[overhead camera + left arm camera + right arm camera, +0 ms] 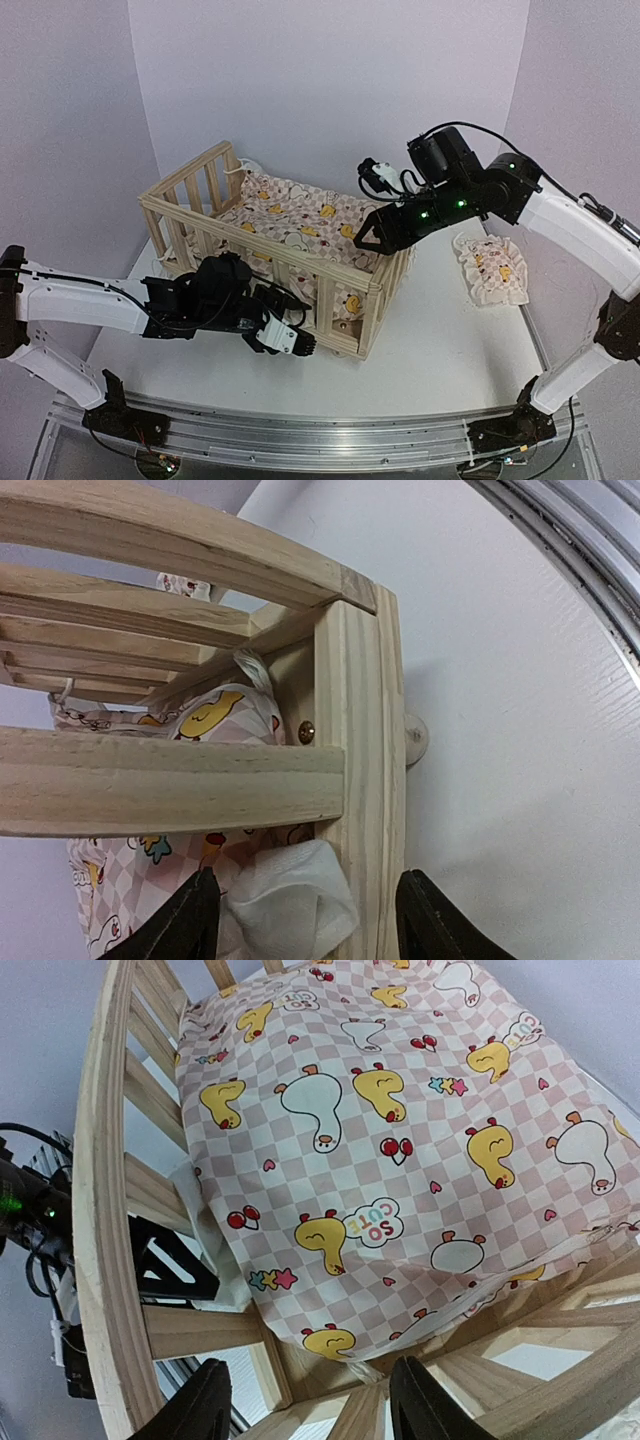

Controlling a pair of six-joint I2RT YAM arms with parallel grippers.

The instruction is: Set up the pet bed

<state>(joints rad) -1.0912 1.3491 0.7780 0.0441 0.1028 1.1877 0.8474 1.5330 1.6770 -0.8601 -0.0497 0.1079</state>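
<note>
Cushion [400, 1160] lies inside the pet bed [375, 315]. Left hand [292, 340] gapes wide at the bed's near bottom rail, gripping nothing. Right hand [366, 238] hovers over the bed's right end, spread and empty.

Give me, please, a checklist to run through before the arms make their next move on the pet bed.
1. The duck cushion inside the pet bed: ok.
2. Nothing poking through the frame: not ok, white fabric pokes out over the bottom rail.
3. Open left gripper: ok, its fingers are spread either side of that fabric and rail.
4. Those fingers clear of the fabric: cannot tell.
5. Open right gripper: ok, it is above the cushion's near edge and holds nothing.
6. The small pillow in the bed: not ok, it lies on the table beside the bed.
</note>
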